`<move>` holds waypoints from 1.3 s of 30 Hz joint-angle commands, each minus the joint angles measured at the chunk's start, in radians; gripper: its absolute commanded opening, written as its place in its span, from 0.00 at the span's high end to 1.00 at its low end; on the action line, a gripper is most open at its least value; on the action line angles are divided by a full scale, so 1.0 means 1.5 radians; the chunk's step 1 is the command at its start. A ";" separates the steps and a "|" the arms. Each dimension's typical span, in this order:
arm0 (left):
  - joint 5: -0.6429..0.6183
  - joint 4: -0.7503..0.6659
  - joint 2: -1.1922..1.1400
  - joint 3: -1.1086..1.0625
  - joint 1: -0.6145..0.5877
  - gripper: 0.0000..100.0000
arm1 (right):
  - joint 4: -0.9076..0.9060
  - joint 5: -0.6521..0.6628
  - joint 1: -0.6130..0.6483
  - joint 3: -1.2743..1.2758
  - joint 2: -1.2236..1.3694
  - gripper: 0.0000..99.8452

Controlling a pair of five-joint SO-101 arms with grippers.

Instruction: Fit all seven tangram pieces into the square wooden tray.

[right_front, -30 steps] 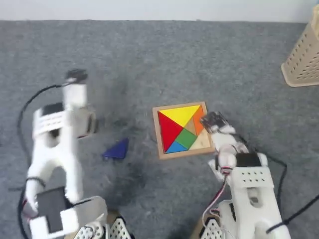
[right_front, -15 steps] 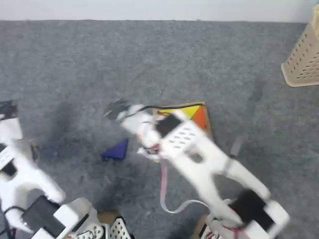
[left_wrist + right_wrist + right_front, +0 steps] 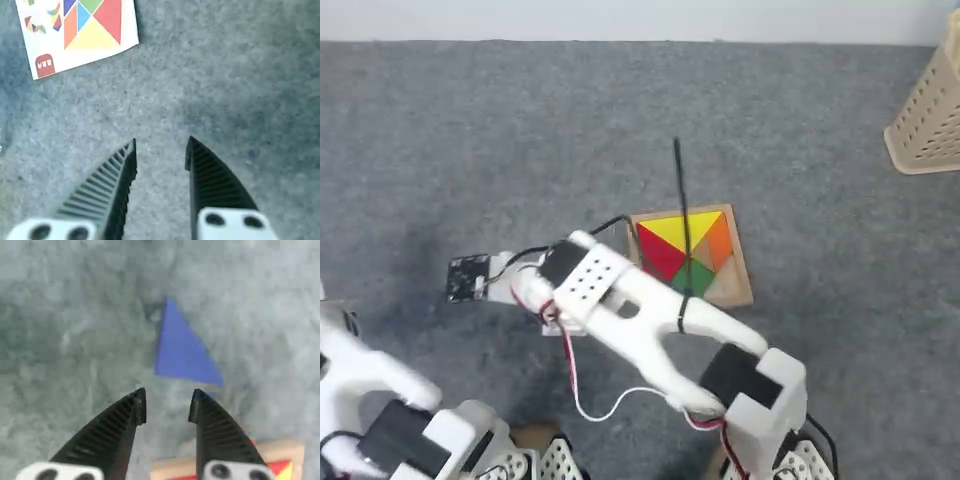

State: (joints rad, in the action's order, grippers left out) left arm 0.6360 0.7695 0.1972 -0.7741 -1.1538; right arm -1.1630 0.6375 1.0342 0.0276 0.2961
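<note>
Where the right arm (image 3: 620,300) lies across the bench (image 3: 520,120), right pincer (image 3: 167,402): jaws apart, nothing between them, tips low over the grey cover.
Wooden tray (image 3: 744,270): square, partly under the right arm, holding a yellow piece (image 3: 675,232), a red piece (image 3: 658,256), an orange piece (image 3: 719,240) and a green piece (image 3: 698,275).
Blue triangle (image 3: 184,347): flat on the bench outside the tray, just ahead of the right pincer's tips; one corner looks close to a fingertip, though contact is hard to judge.
Left pincer (image 3: 160,150): jaws apart, holding nothing, over the grey cover.
Pattern card (image 3: 75,35): white sheet with a coloured tangram picture, well ahead of the left pincer.
Basket (image 3: 930,110): beige, perforated, at the bench's far corner.
</note>
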 commanded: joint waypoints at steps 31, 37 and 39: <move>0.005 -0.006 0.034 0.023 0.002 0.85 | -0.111 -0.028 -0.161 -0.245 0.172 0.97; 0.005 -0.006 0.034 0.023 0.002 0.85 | -0.093 -0.042 -0.053 -0.243 0.073 0.92; 0.005 -0.006 0.034 0.023 0.002 0.85 | -0.071 -0.042 -0.019 -0.242 0.071 0.87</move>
State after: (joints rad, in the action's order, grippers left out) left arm 0.6375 0.7695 0.1972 -0.7741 -1.1538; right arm -1.3165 0.5915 0.9314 -0.2900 0.5002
